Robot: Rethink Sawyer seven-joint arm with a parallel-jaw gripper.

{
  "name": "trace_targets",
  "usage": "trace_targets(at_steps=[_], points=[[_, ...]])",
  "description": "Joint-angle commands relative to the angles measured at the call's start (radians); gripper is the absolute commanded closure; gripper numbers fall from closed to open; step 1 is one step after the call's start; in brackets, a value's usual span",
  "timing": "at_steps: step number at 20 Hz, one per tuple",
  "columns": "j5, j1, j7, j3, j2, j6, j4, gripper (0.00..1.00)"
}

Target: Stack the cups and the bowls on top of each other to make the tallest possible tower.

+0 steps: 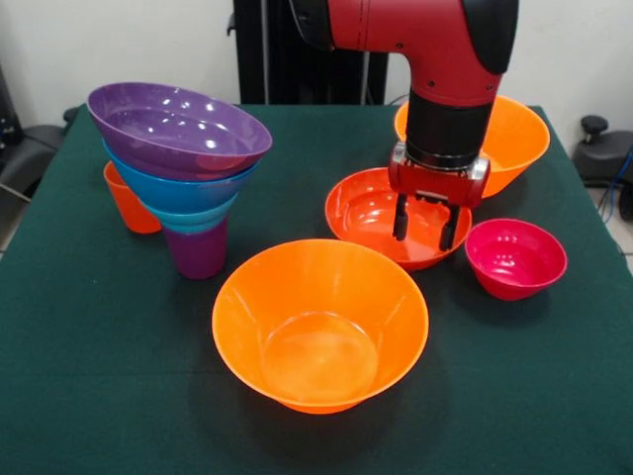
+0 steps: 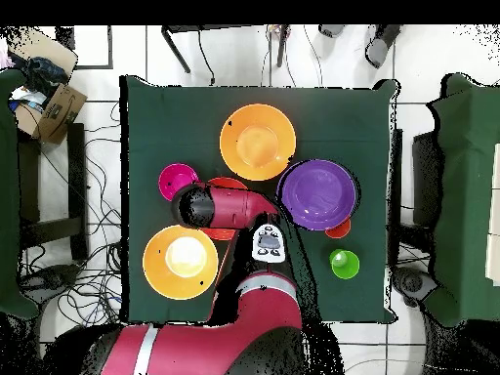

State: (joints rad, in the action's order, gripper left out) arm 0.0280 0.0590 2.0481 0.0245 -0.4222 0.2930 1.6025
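The tower stands at the left: a purple cup carrying a teal bowl, a blue bowl and a tilted purple bowl. An orange cup stands just behind it. A green cup shows only in the overhead view. My gripper is open and empty, with its fingertips low over the right part of the shallow red-orange bowl. In the overhead view the arm hides the gripper.
A large orange bowl sits upright at the front centre. A second large orange bowl sits behind the gripper. A small magenta bowl sits right of the red-orange bowl.
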Motion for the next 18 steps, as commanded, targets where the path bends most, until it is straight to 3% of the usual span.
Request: trace_targets(at_steps=[1, 7, 18], points=[[0.060, -0.021, 0.123, -0.059, 0.106, 0.036, -0.181, 0.00], [0.107, -0.060, 0.161, -0.018, 0.155, 0.036, -0.267, 0.00], [0.183, -0.075, 0.188, 0.015, 0.159, 0.149, -0.279, 0.00]])
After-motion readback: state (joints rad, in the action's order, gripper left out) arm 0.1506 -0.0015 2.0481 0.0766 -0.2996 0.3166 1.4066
